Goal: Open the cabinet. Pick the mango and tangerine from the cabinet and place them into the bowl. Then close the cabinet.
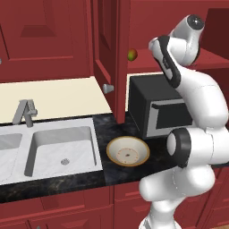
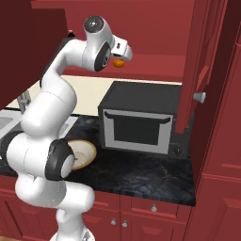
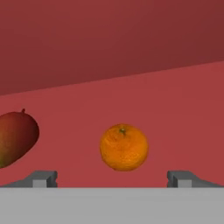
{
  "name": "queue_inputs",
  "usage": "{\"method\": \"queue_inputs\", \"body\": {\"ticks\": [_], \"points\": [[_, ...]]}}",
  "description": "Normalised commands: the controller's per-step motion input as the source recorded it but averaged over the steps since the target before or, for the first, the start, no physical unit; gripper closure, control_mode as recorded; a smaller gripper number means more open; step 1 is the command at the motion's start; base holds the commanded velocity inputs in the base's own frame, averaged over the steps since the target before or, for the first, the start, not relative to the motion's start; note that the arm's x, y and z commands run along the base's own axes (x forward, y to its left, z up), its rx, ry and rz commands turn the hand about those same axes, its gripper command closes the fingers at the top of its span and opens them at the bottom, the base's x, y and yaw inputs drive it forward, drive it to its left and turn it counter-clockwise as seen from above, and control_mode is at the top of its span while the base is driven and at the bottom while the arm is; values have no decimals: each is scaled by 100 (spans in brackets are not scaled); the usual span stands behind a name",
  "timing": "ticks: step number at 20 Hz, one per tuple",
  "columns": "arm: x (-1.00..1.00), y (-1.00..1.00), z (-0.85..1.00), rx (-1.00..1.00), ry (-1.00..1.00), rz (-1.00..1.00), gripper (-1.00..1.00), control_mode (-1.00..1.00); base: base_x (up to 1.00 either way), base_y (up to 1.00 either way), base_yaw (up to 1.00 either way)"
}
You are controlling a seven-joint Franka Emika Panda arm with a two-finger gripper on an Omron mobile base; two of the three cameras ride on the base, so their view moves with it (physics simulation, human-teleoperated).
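Tangerine (image 3: 124, 147), a small round bright orange fruit, sits at the centre of the hand view on the red shelf (image 3: 175, 113) of the dark red wooden wall cabinet (image 1: 107, 40), lined up between the two grey fingertips (image 3: 43, 178) of the end effector (image 3: 112, 179). Those tips stand wide apart at the lower left and lower right of that frame, open and gripping nothing, with free shelf on both sides of the fruit. In the right base view the tangerine (image 2: 118, 62) shows just past the white hand, upper centre.

Left of it in the hand view lies the oval red-and-green mango (image 3: 15, 138), cut by the left frame edge and apart from the tangerine. In the left base view the mango (image 1: 132, 55) appears upper centre, near the shelf's front edge, beside the open cabinet door (image 1: 103, 49) that juts forward with its silver knob (image 1: 107, 88).

Below the shelf a black microwave (image 2: 139, 117) stands on the dark stone bench (image 2: 141, 174). The wide cream-tan bowl (image 1: 128, 151) rests on the bench at centre of the left base view, between the white sink (image 1: 65, 147) and the microwave, its inside unoccupied.
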Motion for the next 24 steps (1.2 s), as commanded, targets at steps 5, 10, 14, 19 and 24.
{"method": "queue_inputs", "body": {"ticks": [5, 10, 14, 19, 24], "points": [[40, -14, -25, -1, 0, 1, -100, -100, 0, 0, 0], [21, -22, -10, 0, 0, 3, -100, -100, 0, 0, 0], [17, -11, -17, 0, 0, 4, -100, -100, 0, 0, 0], [25, 0, -16, 0, 0, 2, -100, -100, 0, 0, 0], [23, 9, -13, 0, 0, 0, -100, -100, 0, 0, 0]]}}
